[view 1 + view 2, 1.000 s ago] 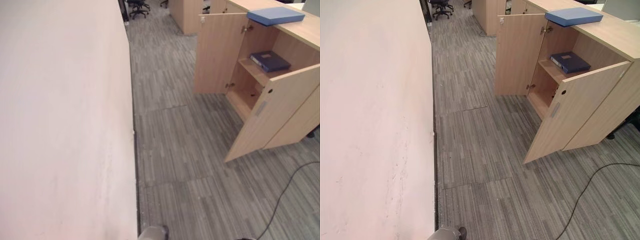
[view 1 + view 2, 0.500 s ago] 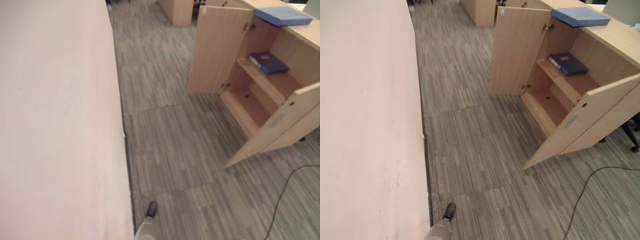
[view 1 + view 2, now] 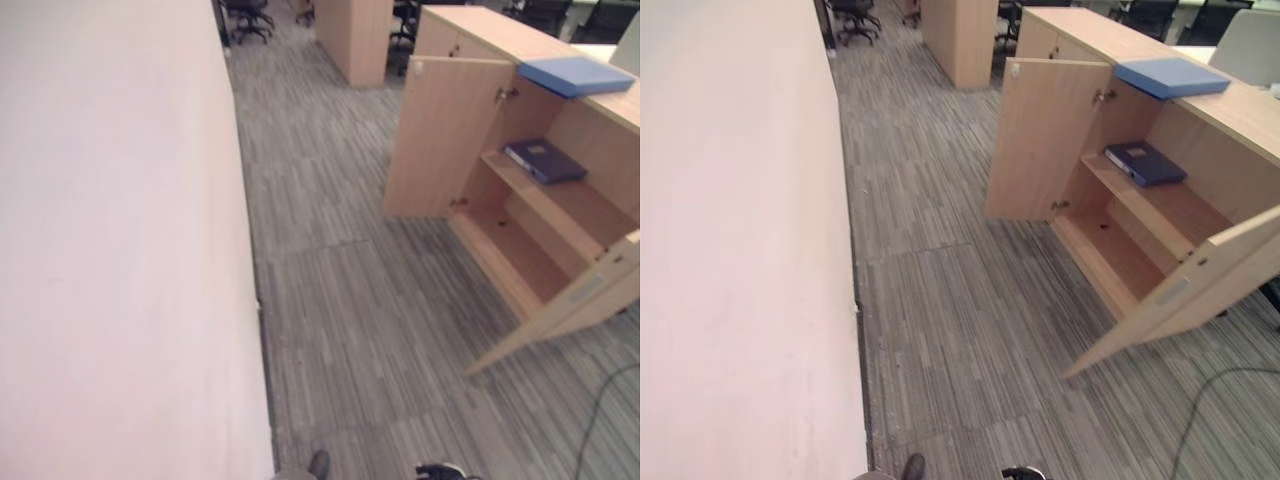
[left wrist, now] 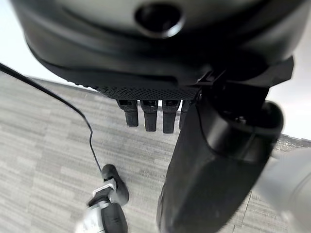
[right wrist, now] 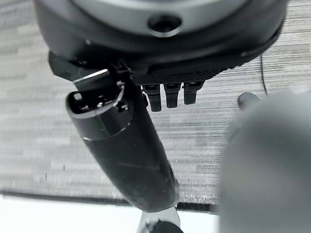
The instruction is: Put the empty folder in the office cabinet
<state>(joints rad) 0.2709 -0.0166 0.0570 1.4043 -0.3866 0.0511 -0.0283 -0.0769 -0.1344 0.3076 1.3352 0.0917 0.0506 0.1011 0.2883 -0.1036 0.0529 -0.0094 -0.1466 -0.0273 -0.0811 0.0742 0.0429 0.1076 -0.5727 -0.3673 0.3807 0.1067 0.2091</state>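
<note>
camera has tilted up a little, office cabinet (image 3: 1110,200) now lower in view, doors open, light blue folder (image 3: 1171,76) on its top, dark blue binder (image 3: 1145,162) on the shelf; left hand (image 4: 214,160) and right hand (image 5: 126,145) hang relaxed, empty; approach step, next reach the folder.

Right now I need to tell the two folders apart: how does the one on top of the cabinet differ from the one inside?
The top folder is light blue and lies on the cabinet top. The inside folder is dark navy, lies on the upper shelf behind the open doors, and bears a pale label. Both lie flat and closed.
</note>
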